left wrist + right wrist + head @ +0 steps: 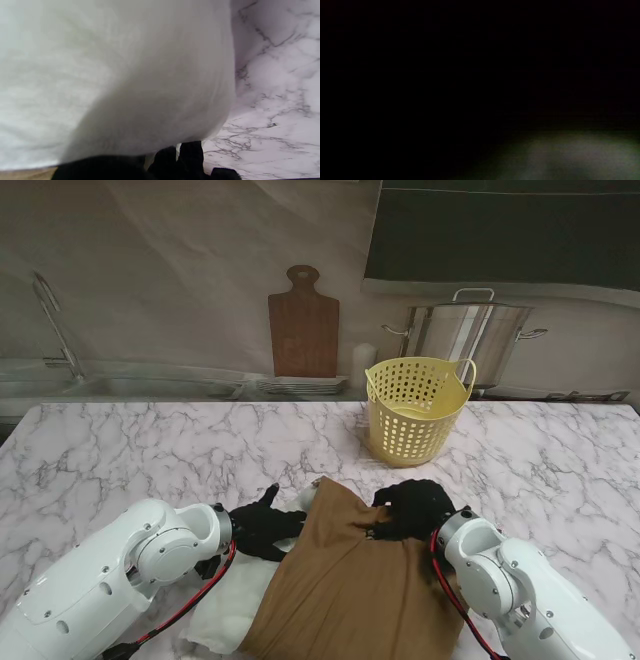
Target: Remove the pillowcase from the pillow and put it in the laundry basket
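Surface: white marble-patterned table top with grey veins, reaching to a wall at 12 o'clock.
Background: brown wooden cutting board leaning on the wall at 12 o'clock; steel stockpot with lid at 1 o'clock; chrome tap at 10 o'clock.
Basket: pale yellow perforated plastic laundry basket with a handle, upright at 1 o'clock, nothing visible inside.
Pillowcase: brown cloth pillowcase at 6 o'clock, spread from the near edge out to a peak between the two hands, well apart from the basket.
Pillow: white soft pillow showing bare at 7 o'clock beside the brown cloth; filling most of the left wrist view.
Left hand: black-gloved left hand at 7 o'clock, pressed against the pillow's far corner; fingers look extended on white fabric, and the hand is open, not clamped on the pillow.
Right hand: black-gloved right hand at 5 o'clock, fingers bunched on the pillowcase's far edge, judged clamped on it.
Right wrist view: almost wholly dark, nothing to make out.
Progress: partly done by the look of it; pillow partly exposed, cover apparently not yet fully off.
Left to do: finish stripping, then carry the cloth to the basket.
Writing: no brands, labels or text readable anywhere.
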Tool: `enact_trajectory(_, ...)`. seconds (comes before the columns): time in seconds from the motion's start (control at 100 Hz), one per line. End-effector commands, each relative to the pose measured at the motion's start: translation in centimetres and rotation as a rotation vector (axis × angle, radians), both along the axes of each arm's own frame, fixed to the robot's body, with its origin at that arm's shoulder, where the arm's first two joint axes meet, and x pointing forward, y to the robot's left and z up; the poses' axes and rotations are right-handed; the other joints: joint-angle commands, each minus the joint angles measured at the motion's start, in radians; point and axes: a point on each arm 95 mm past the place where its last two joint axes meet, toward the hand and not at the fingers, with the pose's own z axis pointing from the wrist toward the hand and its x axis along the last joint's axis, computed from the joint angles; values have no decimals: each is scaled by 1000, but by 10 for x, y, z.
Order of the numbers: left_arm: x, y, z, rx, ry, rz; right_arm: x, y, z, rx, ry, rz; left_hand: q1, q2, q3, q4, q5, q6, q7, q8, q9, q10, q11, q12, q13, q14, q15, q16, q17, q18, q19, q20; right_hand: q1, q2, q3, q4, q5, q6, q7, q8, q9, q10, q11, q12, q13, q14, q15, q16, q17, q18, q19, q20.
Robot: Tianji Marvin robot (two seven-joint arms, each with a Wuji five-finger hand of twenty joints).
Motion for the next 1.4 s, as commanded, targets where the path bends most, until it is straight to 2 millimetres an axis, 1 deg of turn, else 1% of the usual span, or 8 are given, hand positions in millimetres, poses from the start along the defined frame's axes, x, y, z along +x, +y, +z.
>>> enact_trajectory(0.0,-12,12,-28,81,89,6,-5,-14,-2,-63,10,-10,-22,-128,-43,-8,29,-23,78,11,10,-16,43,16,40,53,73,19,-8,-9,1520,13,173,6,270,76,129,-134,191,115,167,-21,267,140,122,-166,325,101,23,-18,52,-1)
enact_trajectory(0.16,-12,12,-30,97,102,6,-13,-36,5,-143,11,-17,-27,-130,-43,-7,19,-19,75,7,1,-15,40,15,34,53,70,18,-9,-10,1515,13,188,-28,327,88,149,-103,195,190,182,12,300,205,122,-182,385,112,42,-24,63,-19)
enact_trajectory(0.67,-14,15,-28,151,142,2,-23,-86,9,-263,-135,-149,-52,-153,-44,-6,-7,-14,70,-6,-23,-13,34,12,20,53,65,14,-15,-15,1497,15,180,-75,402,87,177,-113,203,206,215,24,290,218,121,-181,404,134,72,-38,52,-47)
enact_trajectory(0.93,-13,16,-26,163,143,0,-29,-100,11,-296,-167,-200,-57,-153,-41,-6,-8,-14,71,-10,-22,-13,34,12,20,52,65,13,-11,-18,1491,18,176,-75,406,86,177,-115,201,205,215,22,286,219,120,-177,401,135,73,-40,51,-51)
enact_trajectory(1.18,-13,17,-25,168,135,6,-33,-98,12,-250,-210,-208,-55,-152,-41,-6,-8,-13,71,-13,-20,-12,35,13,21,53,66,13,-9,-17,1488,22,177,-43,363,83,158,-127,183,193,191,-2,257,209,119,-153,331,114,53,-28,43,-59)
enact_trajectory(1.28,-12,18,-25,169,134,10,-36,-96,14,-195,-251,-220,-56,-148,-41,-6,-7,-12,72,-14,-18,-10,35,13,23,54,67,14,-6,-18,1488,24,140,10,321,93,112,-124,152,142,136,-33,174,161,119,-101,165,53,27,-26,30,-63)
enact_trajectory(1.36,-12,19,-25,168,133,13,-42,-91,18,-136,-281,-234,-55,-140,-40,-6,-7,-10,72,-14,-16,-11,36,13,23,54,67,14,-6,-18,1489,26,23,102,155,119,-10,-95,79,98,-44,3,6,47,-1,-37,-153,-1,-50,-9,-5,-55)
enact_trajectory(1.39,-12,19,-25,169,133,15,-45,-89,22,-121,-299,-234,-56,-129,-39,-6,-6,-9,73,-14,-14,-11,37,14,24,53,67,14,-6,-19,1489,26,-17,133,113,132,-26,-83,3,125,-127,17,-47,8,-64,-30,-261,-7,-76,-6,-18,-50)
